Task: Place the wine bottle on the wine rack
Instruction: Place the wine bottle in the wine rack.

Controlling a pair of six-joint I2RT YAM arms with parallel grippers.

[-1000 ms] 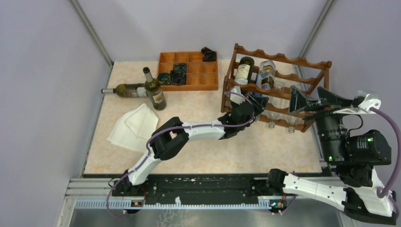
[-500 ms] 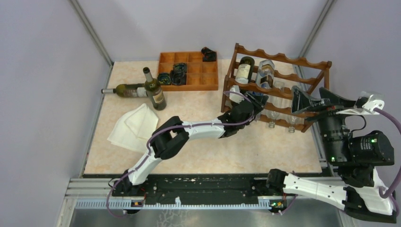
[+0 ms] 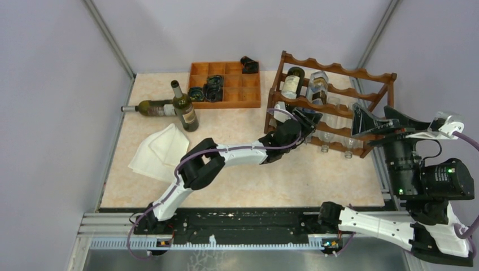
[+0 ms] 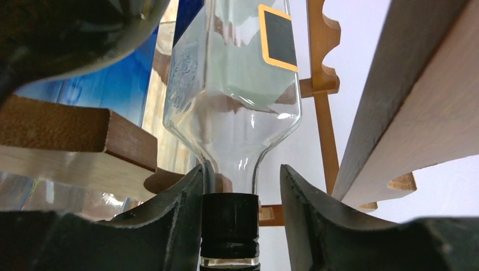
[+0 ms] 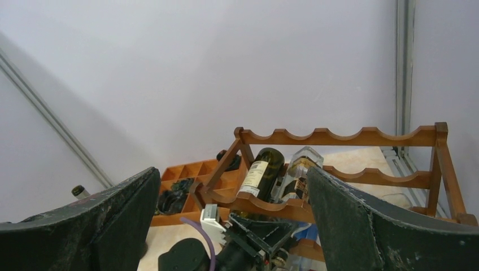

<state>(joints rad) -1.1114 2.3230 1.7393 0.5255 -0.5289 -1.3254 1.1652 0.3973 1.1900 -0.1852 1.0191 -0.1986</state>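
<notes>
The reddish-brown wine rack (image 3: 333,101) stands at the back right of the table. A clear wine bottle (image 4: 237,84) with a dark, orange-edged label lies on the top tier, its black cap (image 4: 230,223) pointing at me. My left gripper (image 4: 242,169) reaches into the rack's left end (image 3: 308,119) and is open around that cap. One finger (image 4: 186,203) rests against the cap and the other stands off with a gap. My right gripper (image 3: 377,121) hovers wide open and holding nothing just right of the rack (image 5: 339,137).
A dark green bottle (image 3: 292,83) and the clear one (image 3: 318,87) lie on the top tier. One bottle (image 3: 184,107) stands and another (image 3: 155,107) lies at the back left beside an orange compartment tray (image 3: 226,84). A white cloth (image 3: 159,149) lies on the left.
My left jaws have parted from the bottle's cap. The right arm has drifted slightly to the right, still open.
</notes>
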